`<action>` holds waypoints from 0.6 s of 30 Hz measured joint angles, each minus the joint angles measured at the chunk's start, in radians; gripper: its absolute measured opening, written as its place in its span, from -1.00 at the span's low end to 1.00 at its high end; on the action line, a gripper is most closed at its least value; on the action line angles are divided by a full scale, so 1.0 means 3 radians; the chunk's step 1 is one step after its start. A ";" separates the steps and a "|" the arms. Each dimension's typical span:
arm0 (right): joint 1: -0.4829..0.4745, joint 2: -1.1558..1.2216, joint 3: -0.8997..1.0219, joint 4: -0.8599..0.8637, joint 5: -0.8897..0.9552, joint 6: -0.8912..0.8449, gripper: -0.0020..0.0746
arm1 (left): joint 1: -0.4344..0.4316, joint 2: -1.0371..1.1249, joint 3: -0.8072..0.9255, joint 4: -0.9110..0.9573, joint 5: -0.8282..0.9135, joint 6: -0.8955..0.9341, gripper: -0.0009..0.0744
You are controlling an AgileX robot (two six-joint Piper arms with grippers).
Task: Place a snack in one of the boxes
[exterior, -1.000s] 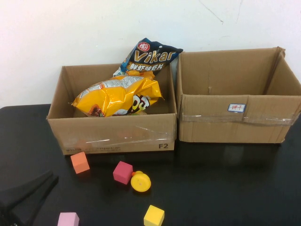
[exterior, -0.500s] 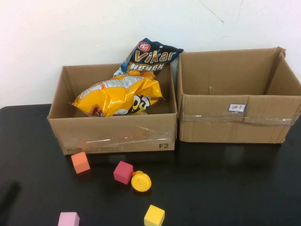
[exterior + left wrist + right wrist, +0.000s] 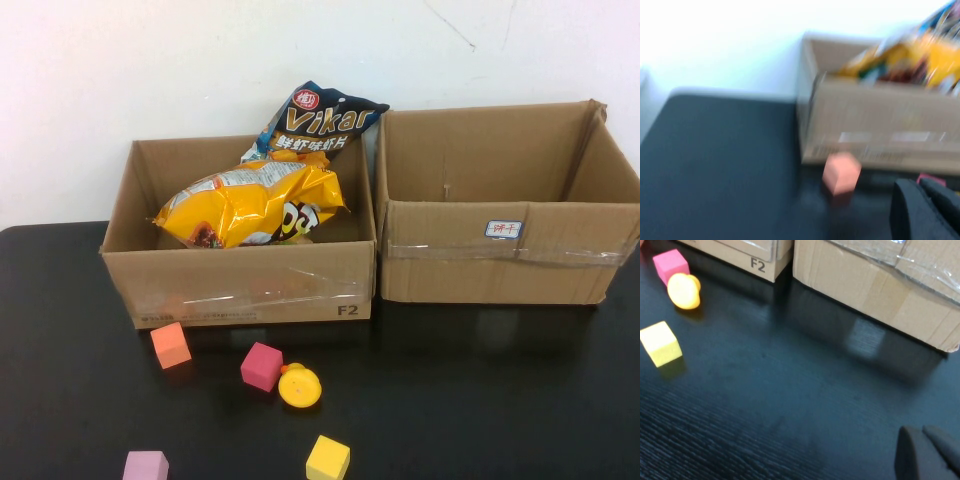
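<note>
- A second earlier my left arm showed as a dark wedge at the lower left of the high view; it had since pulled out of that view completely, while nothing on the table had shifted.
- My left gripper (image 3: 927,210) showed only in its own wrist view, well above the black table (image 3: 480,390), near the orange cube (image 3: 170,344) and the left box (image 3: 240,285); its jaws were shut.
- My right gripper (image 3: 930,452) hung well above the table in front of the right box (image 3: 500,265); its jaws were shut too.
- I counted two boxes side by side.
- Two snacks lay in the left box: the yellow bag (image 3: 250,205) across it, the dark Vikar bag (image 3: 315,125) propped behind.
- Four cubes sat in front: orange, magenta (image 3: 261,366), pink (image 3: 146,466), yellow (image 3: 328,459), plus one yellow duck (image 3: 299,386) touching the magenta.
</note>
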 joint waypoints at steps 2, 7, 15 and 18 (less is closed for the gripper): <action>0.0000 0.0000 0.0000 0.0000 0.0000 0.0000 -0.95 | 0.0033 0.0000 0.0000 -0.0112 0.0272 0.0094 -0.98; 0.0000 0.0000 0.0000 0.0000 0.0006 0.0000 -0.95 | 0.0033 0.0000 -0.0007 -0.0384 0.0524 0.0513 -0.98; 0.0000 0.0000 0.0000 0.0000 0.0008 0.0000 -0.95 | 0.0033 0.0000 -0.0014 -0.0533 0.0563 0.0705 -0.98; 0.0000 0.0000 0.0000 0.0000 0.0013 0.0000 -0.95 | 0.0033 0.0000 -0.0014 -0.0533 0.0563 0.0706 -0.98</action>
